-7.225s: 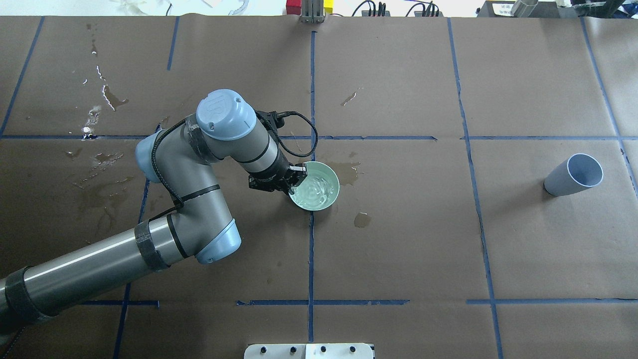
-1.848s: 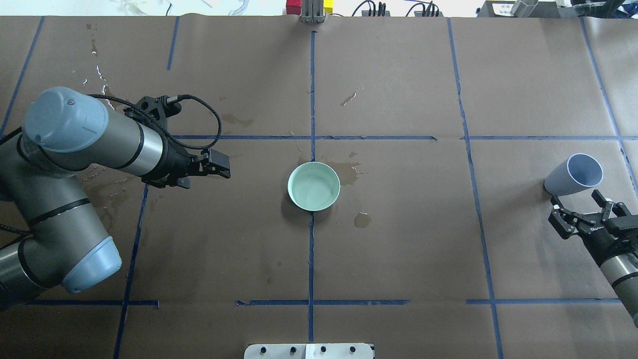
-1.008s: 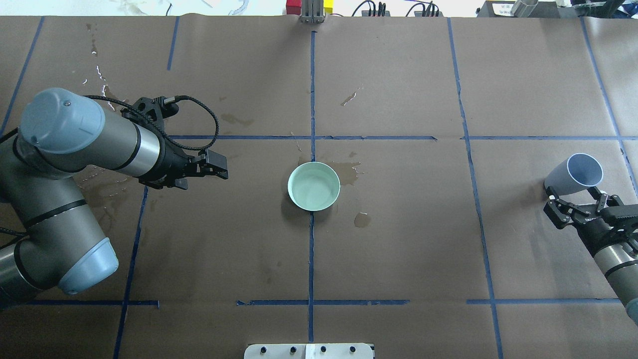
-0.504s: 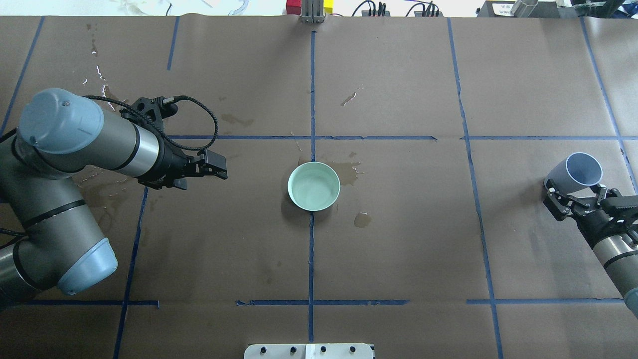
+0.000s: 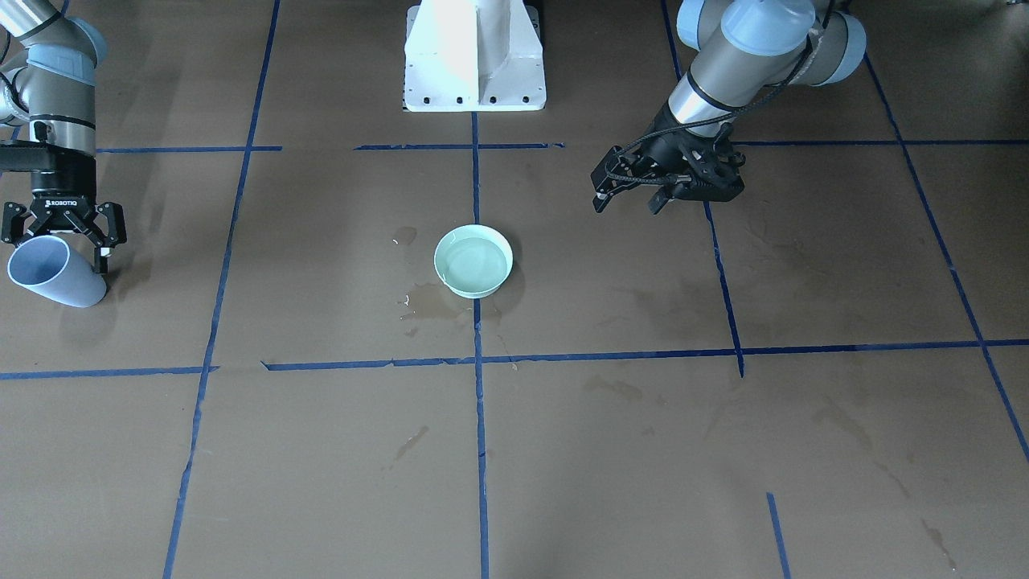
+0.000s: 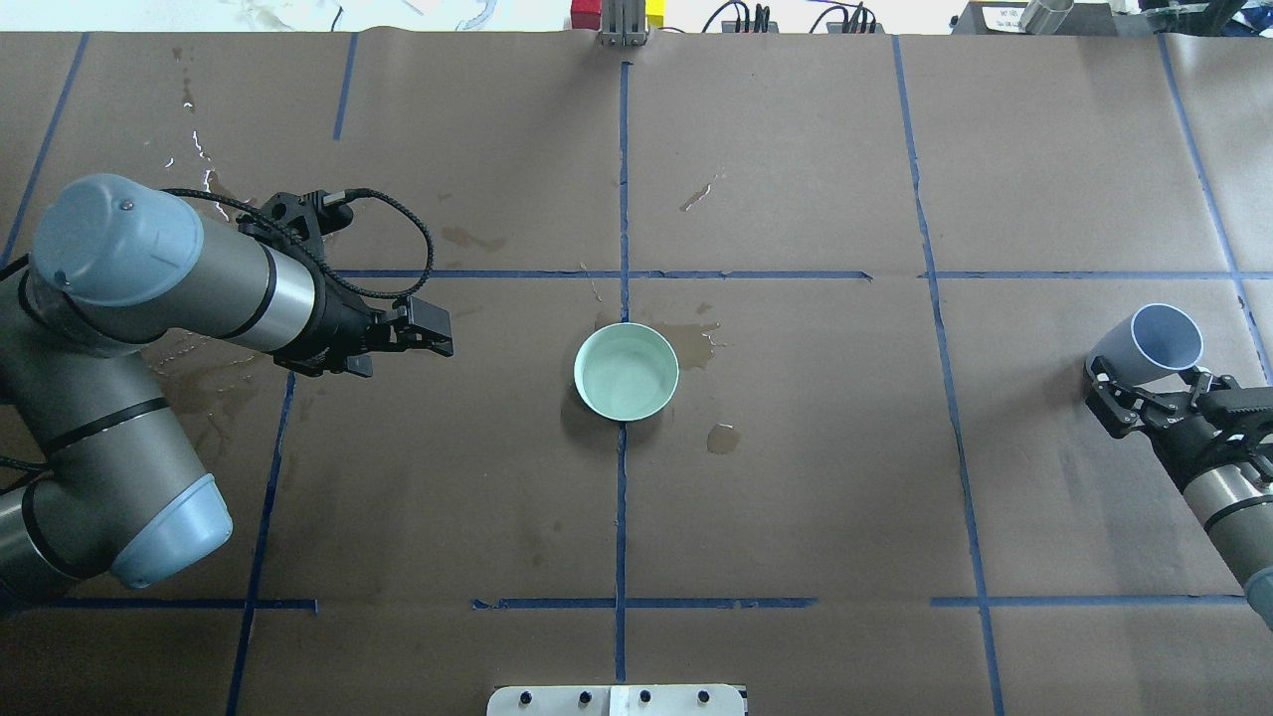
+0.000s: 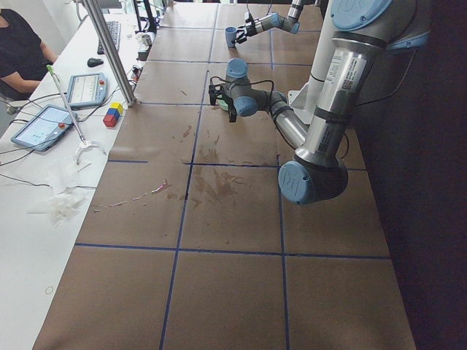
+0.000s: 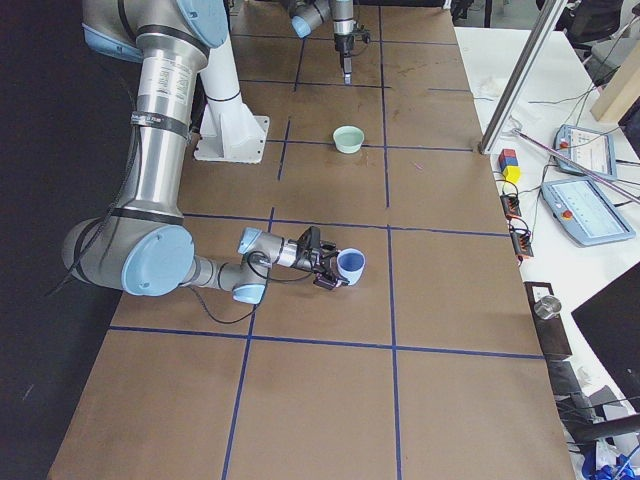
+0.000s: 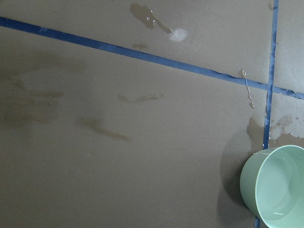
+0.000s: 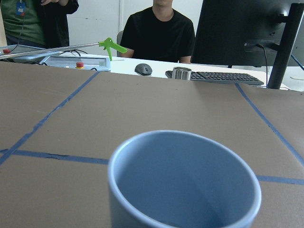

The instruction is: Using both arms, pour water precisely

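Left arm (image 6: 149, 288) pulled back off mint bowl (image 6: 627, 371), left tool (image 6: 423, 330) empty, open. Water (image 6: 625, 376) sits in bowl mid-surface. Right tool (image 6: 1154, 390) now open, straddling blue cup (image 6: 1149, 345) — grasp next, likely.

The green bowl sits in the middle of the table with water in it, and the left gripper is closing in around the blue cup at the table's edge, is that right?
Not quite: it is the right gripper, not the left, that brackets the blue cup, as the overhead view shows. The left gripper hangs apart from the green bowl, holding nothing. The bowl does sit mid-table with water in it.
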`<move>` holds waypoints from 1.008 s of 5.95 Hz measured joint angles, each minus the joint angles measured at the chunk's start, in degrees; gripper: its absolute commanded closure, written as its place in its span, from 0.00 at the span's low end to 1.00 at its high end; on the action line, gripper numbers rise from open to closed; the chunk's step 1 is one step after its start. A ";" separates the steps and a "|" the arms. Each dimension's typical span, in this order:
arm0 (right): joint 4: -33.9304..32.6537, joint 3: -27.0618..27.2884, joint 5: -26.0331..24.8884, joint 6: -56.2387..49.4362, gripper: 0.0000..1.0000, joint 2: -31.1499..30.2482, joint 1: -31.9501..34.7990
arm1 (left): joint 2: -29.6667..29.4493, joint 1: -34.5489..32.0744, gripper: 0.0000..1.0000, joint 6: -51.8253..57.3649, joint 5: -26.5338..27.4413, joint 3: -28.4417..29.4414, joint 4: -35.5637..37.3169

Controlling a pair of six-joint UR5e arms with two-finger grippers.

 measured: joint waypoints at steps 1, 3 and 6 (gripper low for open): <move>-0.10 -0.04 0.50 -0.03 0.01 0.03 0.45 | 0.46 -0.03 0.00 0.00 0.00 -0.39 0.00; -0.25 -0.14 1.56 -0.11 0.01 0.51 1.27 | 0.86 -0.05 0.00 0.00 0.00 -0.77 0.00; -0.26 -2.04 2.61 -0.27 0.12 2.56 2.25 | 1.18 -0.13 0.00 0.00 0.02 -0.94 0.00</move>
